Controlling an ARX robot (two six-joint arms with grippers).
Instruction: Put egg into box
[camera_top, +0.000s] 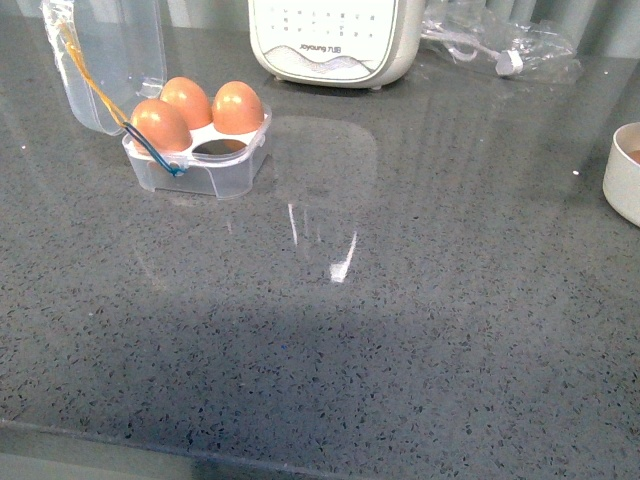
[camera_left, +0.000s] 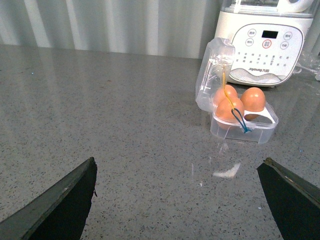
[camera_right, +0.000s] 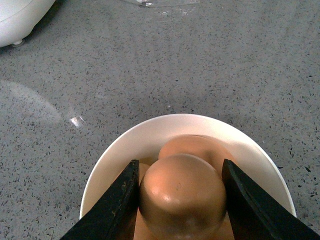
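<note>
The box (camera_top: 200, 172) stands at the back left of the counter, its clear lid (camera_top: 110, 60) hinged open. Three eggs sit in it, and the near right cup (camera_top: 215, 147) is empty. In the right wrist view my right gripper (camera_right: 180, 170) is shut on an orange-brown egg (camera_right: 182, 200), held just over the cream bowl (camera_right: 150, 125). A second egg (camera_right: 197, 144) lies in the bowl behind it. My left gripper (camera_left: 177, 200) is open above bare counter, well short of the box (camera_left: 245, 127). Neither arm appears in the front view.
A cream-white appliance (camera_top: 330, 40) with buttons stands at the back centre, close behind the box. A crumpled clear plastic bag (camera_top: 500, 45) lies at the back right. The bowl (camera_top: 625, 175) sits at the front view's right edge. The counter is speckled grey stone.
</note>
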